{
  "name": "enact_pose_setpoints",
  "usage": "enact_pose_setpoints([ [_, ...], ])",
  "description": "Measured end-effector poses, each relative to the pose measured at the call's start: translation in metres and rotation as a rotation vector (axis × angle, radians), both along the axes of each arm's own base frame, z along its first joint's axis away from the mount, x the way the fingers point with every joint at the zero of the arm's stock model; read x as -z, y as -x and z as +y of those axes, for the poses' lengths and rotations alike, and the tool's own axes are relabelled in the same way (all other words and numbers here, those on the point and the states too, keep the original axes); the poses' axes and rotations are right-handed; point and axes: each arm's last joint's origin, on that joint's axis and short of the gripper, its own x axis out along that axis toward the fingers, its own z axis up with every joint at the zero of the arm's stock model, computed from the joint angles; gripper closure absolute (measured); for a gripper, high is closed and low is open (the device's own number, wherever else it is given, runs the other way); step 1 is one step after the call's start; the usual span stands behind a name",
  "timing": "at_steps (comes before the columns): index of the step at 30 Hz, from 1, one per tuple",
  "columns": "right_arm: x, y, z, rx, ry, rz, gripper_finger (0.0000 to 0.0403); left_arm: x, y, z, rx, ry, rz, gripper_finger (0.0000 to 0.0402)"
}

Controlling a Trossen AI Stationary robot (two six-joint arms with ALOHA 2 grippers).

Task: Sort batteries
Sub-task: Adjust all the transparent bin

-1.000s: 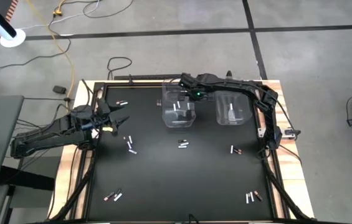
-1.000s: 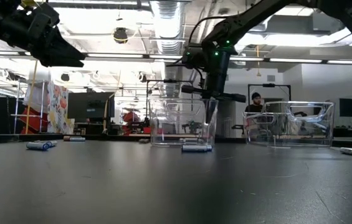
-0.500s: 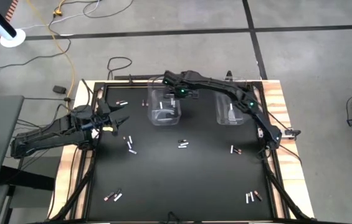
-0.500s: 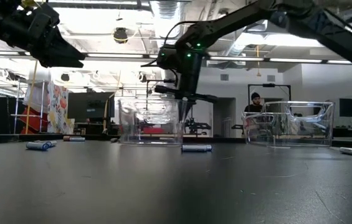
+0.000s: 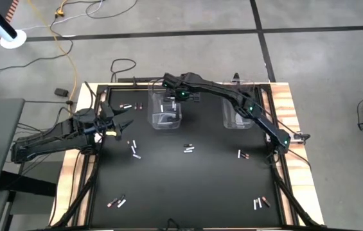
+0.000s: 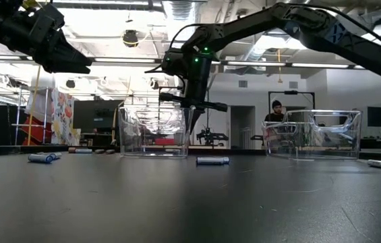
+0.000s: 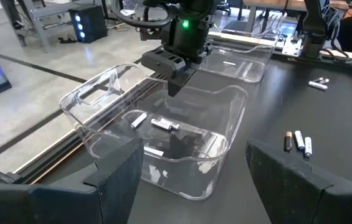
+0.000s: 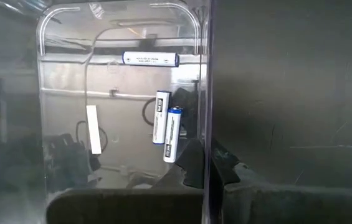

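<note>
A clear plastic bin (image 5: 165, 113) stands on the black table at the far middle. Inside it lie three white batteries (image 8: 161, 117). My right gripper (image 5: 182, 97) points down at the bin's right wall, near its far corner, and is shut on that wall. A second clear bin (image 5: 238, 114) stands to the right with no battery in it. Loose batteries (image 5: 134, 149) lie scattered on the table. My left gripper (image 5: 124, 125) hovers open over the table's left side, holding nothing. My right gripper pinches the bin's right wall (image 8: 208, 124) between its two fingers (image 8: 191, 165), one finger inside the bin and one outside. The fingers come from above and point steeply down. The bin stands upright with its bottom on the table.
More loose batteries lie at the middle (image 5: 189, 149), the right (image 5: 243, 154), the near right (image 5: 261, 203), the near left (image 5: 116, 202) and the far left (image 5: 125, 105). In the low view a battery (image 6: 212, 160) lies in front of the bins. Cables run along the table's far edge.
My right gripper has gone toward the table's left edge with the bin's wall between its fingers. The bin has slid along the table to the left, upright, with its batteries inside. The gap to the second bin has widened.
</note>
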Motion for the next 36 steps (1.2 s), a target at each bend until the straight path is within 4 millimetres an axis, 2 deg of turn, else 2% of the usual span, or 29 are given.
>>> enact_pose_setpoints([
  [20, 0.0, 0.0, 0.002, -0.062, 0.004, 0.019, 0.0298, 0.003, 0.001, 0.0, 0.003, 0.0, 0.036, 0.0123],
  [23, -0.006, 0.003, 0.003, -0.069, 0.007, 0.019, 0.0286, 0.003, 0.001, 0.0, 0.003, 0.0, 0.037, 0.0123],
  [30, -0.046, 0.015, 0.005, -0.124, 0.065, -0.029, 0.0255, 0.003, 0.001, 0.0, 0.005, -0.009, 0.041, 0.0123],
  [36, -0.094, 0.044, 0.009, -0.196, 0.162, 0.027, 0.0236, 0.003, 0.001, 0.0, 0.013, -0.032, 0.055, 0.0123],
])
